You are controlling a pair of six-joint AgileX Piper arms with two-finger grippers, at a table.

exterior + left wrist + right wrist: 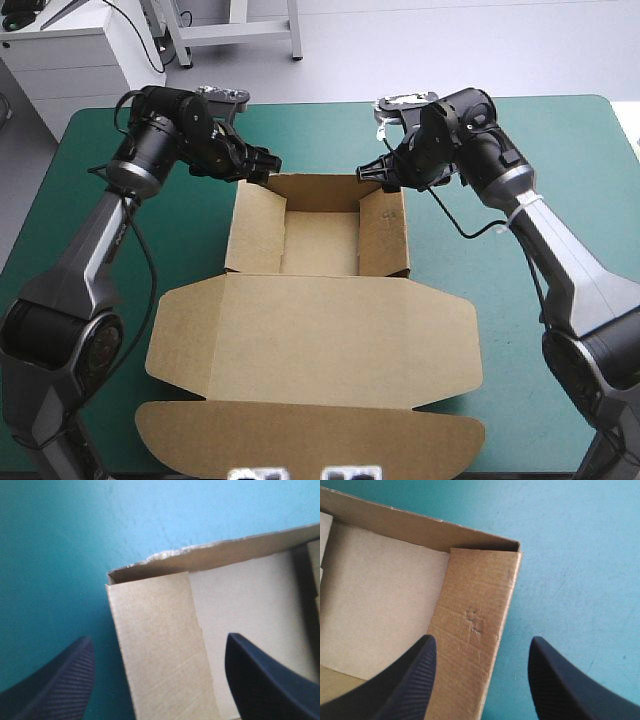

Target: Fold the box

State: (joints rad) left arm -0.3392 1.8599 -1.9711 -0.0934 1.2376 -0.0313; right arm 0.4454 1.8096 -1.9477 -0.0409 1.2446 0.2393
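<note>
The brown box (318,300) stands as an open tray in the middle of the teal-green table, its walls raised and its lid lying flat toward the near edge. My left gripper (262,165) hovers open over the tray's far left corner (111,577), one finger outside the left wall (160,650), the other over the tray floor. My right gripper (372,175) is open above the far right corner (517,545), its fingers on either side of the right wall (475,630). Neither touches the board.
The lid (310,345) and its rounded front flap (300,435) reach almost to the table's near edge. Bare teal-green cover (560,180) lies to both sides of the box. A small dent marks the right wall (474,622).
</note>
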